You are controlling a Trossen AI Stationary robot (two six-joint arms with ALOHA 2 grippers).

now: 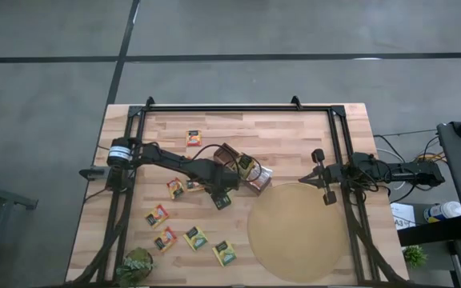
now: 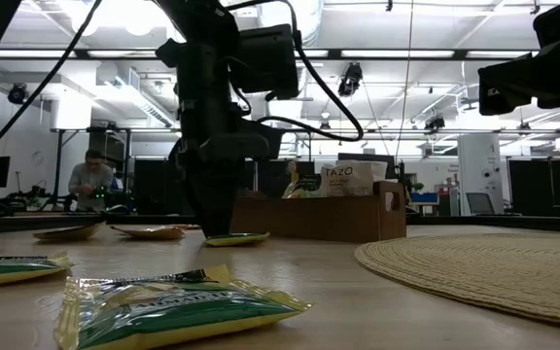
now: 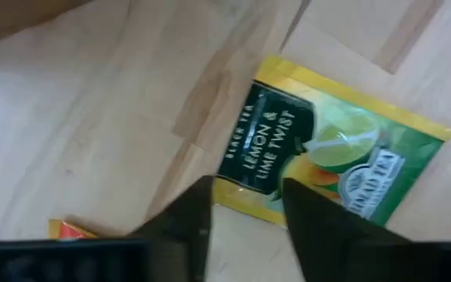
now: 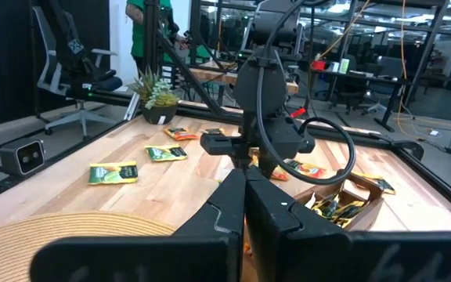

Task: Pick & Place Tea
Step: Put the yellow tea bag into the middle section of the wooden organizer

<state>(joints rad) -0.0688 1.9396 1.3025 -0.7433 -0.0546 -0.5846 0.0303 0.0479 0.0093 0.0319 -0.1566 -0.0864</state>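
Left pincer (image 3: 245,205), half-open and empty, straddles the lemon sachet's (image 3: 331,153) near edge; its long axis runs toward ten o'clock.

Loose sachets on the table: eight. One box (image 1: 245,170), one round mat (image 1: 298,232), one plant (image 1: 135,266), two arms.

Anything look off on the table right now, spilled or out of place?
Nothing is damaged, but the tea sachets lie loose and at odd angles over the left half of the table. One sits alone near the far edge. The brown box sits crooked beside the round mat.
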